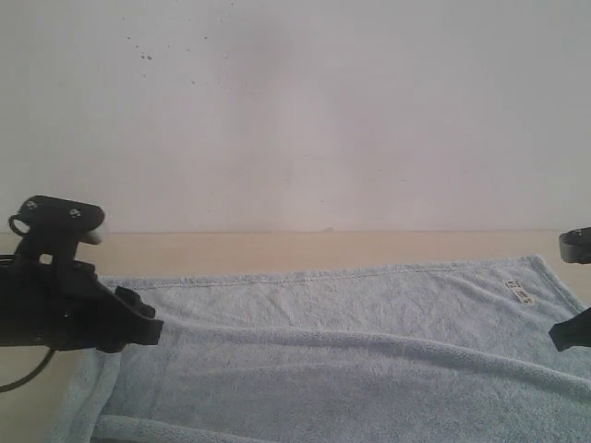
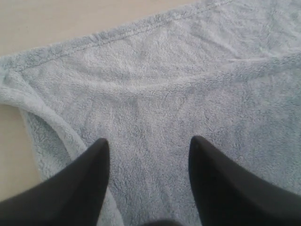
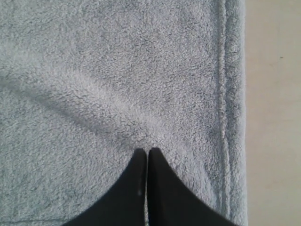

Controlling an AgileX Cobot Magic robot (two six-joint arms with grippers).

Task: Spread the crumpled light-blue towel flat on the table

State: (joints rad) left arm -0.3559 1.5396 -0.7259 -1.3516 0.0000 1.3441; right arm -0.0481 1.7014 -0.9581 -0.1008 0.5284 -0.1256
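towel [image 1: 351, 341] lies lengthwise across the table [image 1: 277, 245]; its curled-over left edge sits just beside the left gripper [image 2: 148, 141], jaws wide; right gripper [image 3: 147, 151] closed, seemingly empty.

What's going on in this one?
A two-armed robot is flattening a light-blue towel on a beige table. The towel lies mostly spread, with a long ridge across it and a rolled-over edge near the left end effector, which is open above it. The right end effector is shut, near the opposite hemmed edge.
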